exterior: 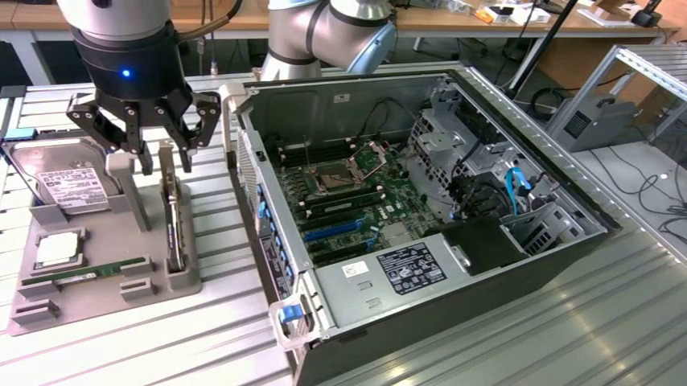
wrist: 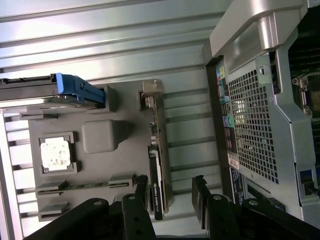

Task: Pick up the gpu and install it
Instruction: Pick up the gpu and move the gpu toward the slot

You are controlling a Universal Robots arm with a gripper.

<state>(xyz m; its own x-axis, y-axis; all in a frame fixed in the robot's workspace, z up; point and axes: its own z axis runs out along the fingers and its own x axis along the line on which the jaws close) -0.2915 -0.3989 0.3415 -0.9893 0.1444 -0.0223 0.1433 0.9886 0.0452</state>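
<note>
The claw (exterior: 164,161) is noted released, its fingers (wrist: 142,192) partly open, with nothing grasped. In the exterior view it is seen hanging over a grey parts holder (exterior: 129,277), which is set on a slatted metal table (exterior: 536,338) at about 9 o'clock of an open computer case (exterior: 355,96).

The gpu (exterior: 172,225) is found standing on its long edge in a slot along the holder's side nearest the case, at roughly 6 o'clock of the claw in the exterior view. A green board and a dark cooler can be made out, and a silver end bracket (wrist: 151,94) is seen at one end. In the wrist view part of the card is framed between the two fingers, closer to one than the other. Neither finger touches it.

Other parts are logged on the holder, with bearings taken from the gpu in the exterior view:
- A hard drive (exterior: 64,181) with a white label is propped at 10 o'clock.
- A square processor chip (exterior: 56,251) is seated in a pocket at 9 o'clock.
- A narrow RAM stick (exterior: 92,275) is stood on its long edge at 8 o'clock.

The case's side panel is off and the motherboard (exterior: 355,201) is exposed. The gpu is well apart from it.
</note>
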